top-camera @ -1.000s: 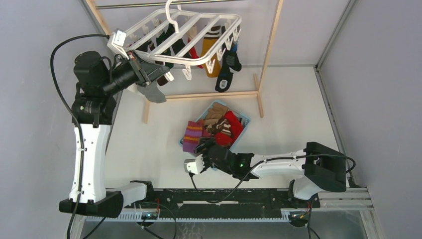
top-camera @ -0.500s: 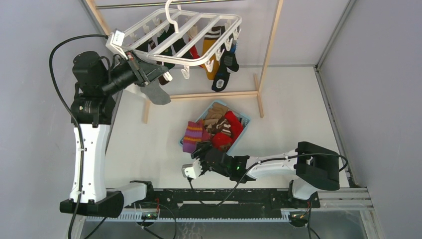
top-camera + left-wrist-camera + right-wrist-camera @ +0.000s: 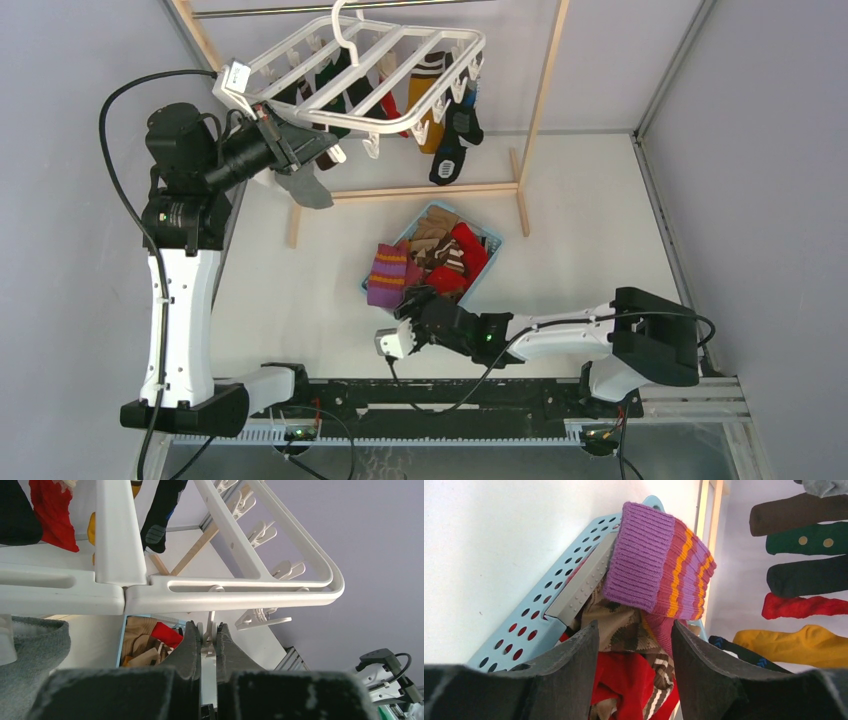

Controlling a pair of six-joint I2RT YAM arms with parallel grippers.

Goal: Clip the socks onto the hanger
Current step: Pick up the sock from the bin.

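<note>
Right claw (image 3: pixel 418 298) slightly narrower than before

In the left wrist view the clip (image 3: pixel 210 645) pinched by the left hand (image 3: pixel 207 628) is mostly hidden between its fingers, a grey sock (image 3: pixel 30 650) runs off the left edge, and the basket (image 3: pixel 123 645) shows only a sliver. The right wrist view crops the hanging socks (image 3: pixel 804 540).

White arm links (image 3: pixel 180 300), black joints (image 3: pixel 185 215)
</note>
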